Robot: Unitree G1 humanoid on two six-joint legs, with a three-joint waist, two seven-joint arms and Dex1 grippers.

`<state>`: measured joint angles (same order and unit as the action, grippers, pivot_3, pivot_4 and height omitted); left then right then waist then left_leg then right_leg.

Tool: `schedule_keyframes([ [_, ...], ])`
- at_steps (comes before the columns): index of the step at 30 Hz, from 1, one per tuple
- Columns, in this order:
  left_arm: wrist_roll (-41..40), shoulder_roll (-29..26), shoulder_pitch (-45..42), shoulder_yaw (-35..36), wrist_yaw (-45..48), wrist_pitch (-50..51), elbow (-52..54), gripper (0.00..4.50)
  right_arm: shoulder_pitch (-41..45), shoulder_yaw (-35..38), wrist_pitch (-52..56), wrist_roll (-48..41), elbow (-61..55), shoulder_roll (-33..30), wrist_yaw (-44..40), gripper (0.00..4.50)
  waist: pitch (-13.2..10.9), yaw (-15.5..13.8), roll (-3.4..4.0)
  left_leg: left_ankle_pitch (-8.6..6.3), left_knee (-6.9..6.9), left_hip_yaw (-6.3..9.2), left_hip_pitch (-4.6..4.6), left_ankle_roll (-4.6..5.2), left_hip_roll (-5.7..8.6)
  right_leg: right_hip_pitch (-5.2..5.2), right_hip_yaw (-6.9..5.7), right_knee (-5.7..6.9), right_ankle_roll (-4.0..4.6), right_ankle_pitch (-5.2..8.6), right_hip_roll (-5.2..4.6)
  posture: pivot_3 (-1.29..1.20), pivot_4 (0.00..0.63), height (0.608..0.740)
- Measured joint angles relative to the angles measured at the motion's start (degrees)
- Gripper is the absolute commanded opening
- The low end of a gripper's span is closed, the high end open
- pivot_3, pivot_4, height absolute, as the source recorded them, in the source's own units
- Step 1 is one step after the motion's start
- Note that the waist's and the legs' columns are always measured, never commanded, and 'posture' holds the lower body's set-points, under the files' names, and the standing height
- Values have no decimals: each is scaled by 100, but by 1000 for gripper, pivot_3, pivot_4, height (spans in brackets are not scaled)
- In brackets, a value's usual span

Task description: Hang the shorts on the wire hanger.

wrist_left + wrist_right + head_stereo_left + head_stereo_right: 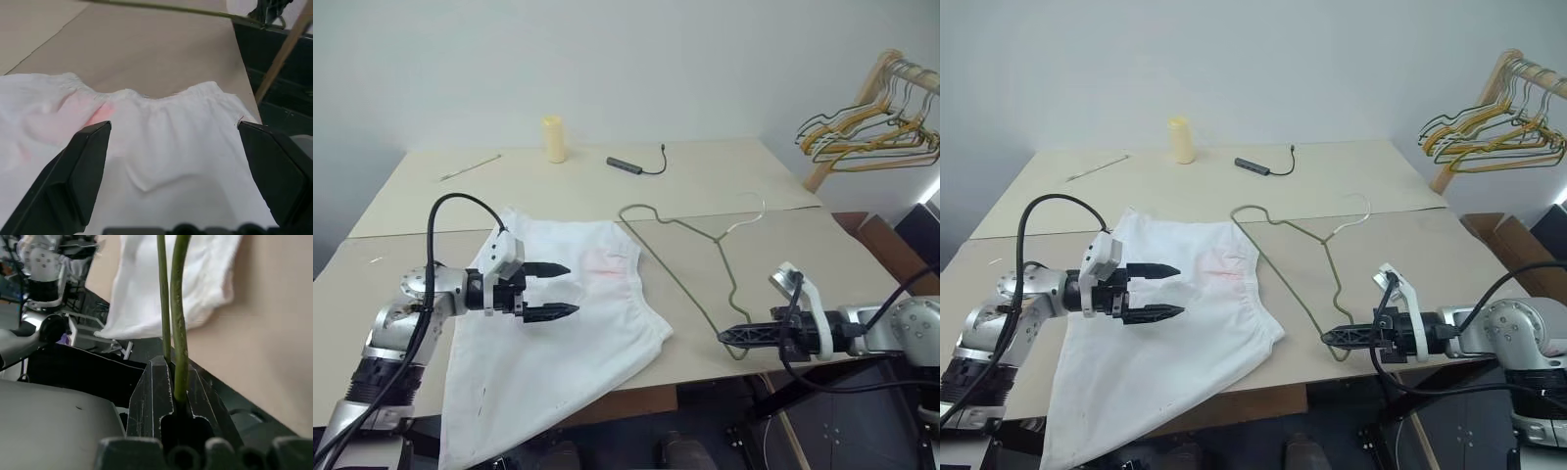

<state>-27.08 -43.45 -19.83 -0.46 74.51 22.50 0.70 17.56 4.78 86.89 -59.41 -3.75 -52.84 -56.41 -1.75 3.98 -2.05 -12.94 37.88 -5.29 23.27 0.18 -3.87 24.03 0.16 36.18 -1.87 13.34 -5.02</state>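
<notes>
At inspection, your left hand (pixel 560 291) was spread wide and empty, poised just above the shorts (pixel 570 323) with both fingers short of the elastic waistband, no fabric gripped. The shorts lay flat on the near part of the surface (pixel 705 186), waistband towards the middle, the pink patch beside it, and the leg ends draped over the front edge. Your right hand (pixel 728 336) was clenched on the wire hanger (pixel 690 257), pinching the two wires where they meet at its near corner, at the front edge of the surface; the right wrist view confirmed both strands seated between the fingers. The hanger was held up off the surface beside the shorts, its hook pointing away from you, one wire just beside or touching the waistband corner; contact could not be confirmed. A yellow cylinder (pixel 553 138), a dark adapter with cable (pixel 634 165) and a thin rod (pixel 470 167) lay well apart at the far side, and coloured hangers (pixel 871 132) hung on a rack to the right. In my judgement, the step in hand was bringing the hanger to the waist of the shorts, with the hanger already secured. Your next move called for keeping the left hand open above the shorts and bringing the hanger's far end to the waist opening.
</notes>
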Motion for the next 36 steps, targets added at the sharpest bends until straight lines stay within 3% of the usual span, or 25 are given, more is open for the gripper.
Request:
schedule_keyframes([
  [7,-2,-20,96,14,37,-1,82,4486,471,-1218,413,276,1637,-387,-1043,0,0,5,0,4,9,-3,-4,6,0,2,17,2,0,-11,8,-47,0,740],
  [16,-107,-42,277,75,36,102,299,4486,1129,-2245,-327,1265,2954,94,-1878,0,0,-18,0,3,12,-6,2,6,1,7,20,4,-2,-17,9,-29,0,740],
  [31,-129,-102,484,80,-130,134,452,4486,1165,-2504,-854,1733,2724,261,-2570,0,1,-140,0,3,18,-10,0,5,0,8,20,13,-1,-18,10,-7,0,740],
  [36,-127,-101,516,83,-201,133,522,4486,1576,-2915,-1072,2186,2930,373,-2705,0,1,-145,1,3,33,-10,-1,5,0,10,21,33,0,-16,10,7,0,740],
])
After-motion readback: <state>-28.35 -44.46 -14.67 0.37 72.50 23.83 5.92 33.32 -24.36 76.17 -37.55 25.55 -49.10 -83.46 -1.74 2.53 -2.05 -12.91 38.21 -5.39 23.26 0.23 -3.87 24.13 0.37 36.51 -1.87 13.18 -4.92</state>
